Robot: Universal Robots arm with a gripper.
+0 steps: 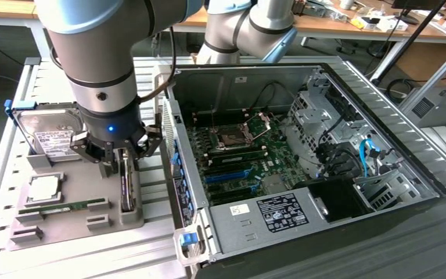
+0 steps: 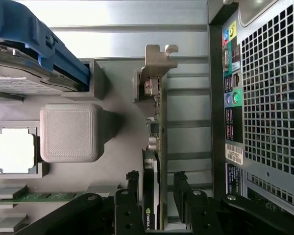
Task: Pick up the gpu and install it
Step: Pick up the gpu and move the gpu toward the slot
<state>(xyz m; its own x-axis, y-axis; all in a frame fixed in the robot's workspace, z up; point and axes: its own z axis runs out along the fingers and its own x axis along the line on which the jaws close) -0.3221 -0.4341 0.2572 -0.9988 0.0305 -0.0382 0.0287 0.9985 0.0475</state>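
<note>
The bench [image 1: 91, 263], a pale slatted surface, carries everything. The biggest thing on it is the open computer case [image 1: 231, 87], lying on its side toward the exterior view's right with its motherboard [image 1: 238, 157] exposed. In the wrist view its perforated rear panel [image 2: 274, 98] runs just beside the tray.

The robot arm [image 1: 99, 46] comes down from the far left of the exterior view, over a grey moulded tray [image 1: 60, 226] that sits on the bench just beside the case, on the exterior view's left.

At the far end of the tray a silver hard drive [image 1: 49, 131] with a white label stands tilted in its cradle. The gpu [image 1: 128, 195] stands on its long edge in a slot along the tray's right side, the side nearest the case. In the wrist view it is seen edge-on [image 2: 154, 147], its silvery end bracket [image 2: 157, 63] pointing away from the wrist.

A square processor chip [image 1: 43, 187] lies flat in its pocket near the tray's left edge, and a narrow green memory stick [image 1: 60, 207] lies nearer the camera.

The pincer [image 1: 122, 160] is released. Its black fingers [image 2: 133, 193] straddle the near end of the gpu, one on each face, with a narrow gap showing on both sides.
</note>
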